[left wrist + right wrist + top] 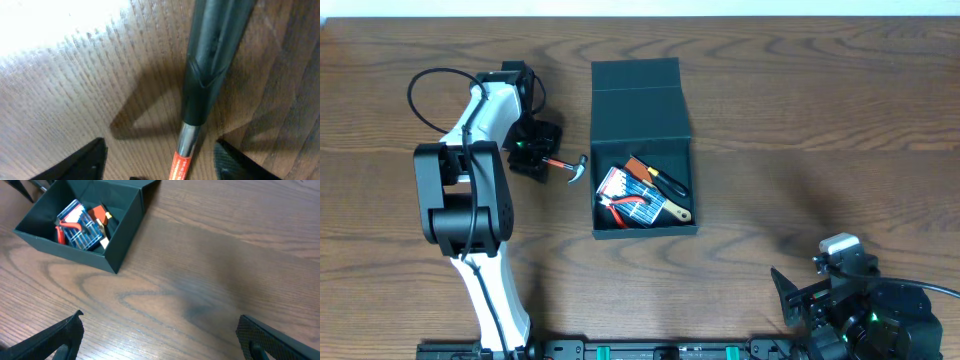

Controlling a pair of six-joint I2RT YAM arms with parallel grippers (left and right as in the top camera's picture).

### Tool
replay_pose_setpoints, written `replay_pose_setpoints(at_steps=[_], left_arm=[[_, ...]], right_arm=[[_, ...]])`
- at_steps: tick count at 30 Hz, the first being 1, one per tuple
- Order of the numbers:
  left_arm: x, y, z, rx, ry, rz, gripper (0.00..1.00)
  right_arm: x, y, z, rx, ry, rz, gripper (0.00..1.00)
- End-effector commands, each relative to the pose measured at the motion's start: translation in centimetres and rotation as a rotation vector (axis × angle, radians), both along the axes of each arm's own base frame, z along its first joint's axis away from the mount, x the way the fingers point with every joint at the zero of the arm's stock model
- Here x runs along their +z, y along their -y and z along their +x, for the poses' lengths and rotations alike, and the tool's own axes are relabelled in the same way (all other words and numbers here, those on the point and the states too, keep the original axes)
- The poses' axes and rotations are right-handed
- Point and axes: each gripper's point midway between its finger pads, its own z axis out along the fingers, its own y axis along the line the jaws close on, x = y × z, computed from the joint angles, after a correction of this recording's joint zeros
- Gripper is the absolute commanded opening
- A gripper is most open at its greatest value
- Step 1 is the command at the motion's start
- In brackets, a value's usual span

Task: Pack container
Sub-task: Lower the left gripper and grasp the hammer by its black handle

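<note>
1. Container [640, 115] stands open mid-worktop, a short way right of the left fingers [92, 157].
2. The left fingers are parted and low over the worktop [800, 120], one on each side of a hammer [200, 75]. Bare wood shows between each finger and the shaft, so they grip nothing.
3. In the wrist view, the hammer's black grip runs away up the frame. Its metal shaft and orange label pass between the fingers.
4. From overhead, the hammer's steel head pokes out to the right of the left arm. It is close to the container's left wall, but whether they touch is unclear.
5. The right fingers [55, 340] are spread wide and hold nothing. They hang over bare wood at the worktop's near right corner, well apart from the container.
6. The container's flap lid lies folded back on the far side.
7. Inside are red-handled pliers [628, 207], a blue pack [617, 183], a brush [672, 209] and a screwdriver [669, 181], crowded together on the floor.
</note>
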Motion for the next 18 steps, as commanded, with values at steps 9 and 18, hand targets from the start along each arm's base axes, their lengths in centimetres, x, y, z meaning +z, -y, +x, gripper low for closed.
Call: replay_pose_setpoints(at_steps=[9,18], left_arm=[[-0.98,-0.17,-0.03,0.003,-0.024,-0.009,0.22],[-0.97,-0.18,-0.02,0.003,-0.023,-0.008,0.06]], right_arm=[[0.0,0.17,0.03,-0.021,-0.003,0.011,0.99],[0.0,0.17,0.03,-0.021,-0.003,0.011,0.99]])
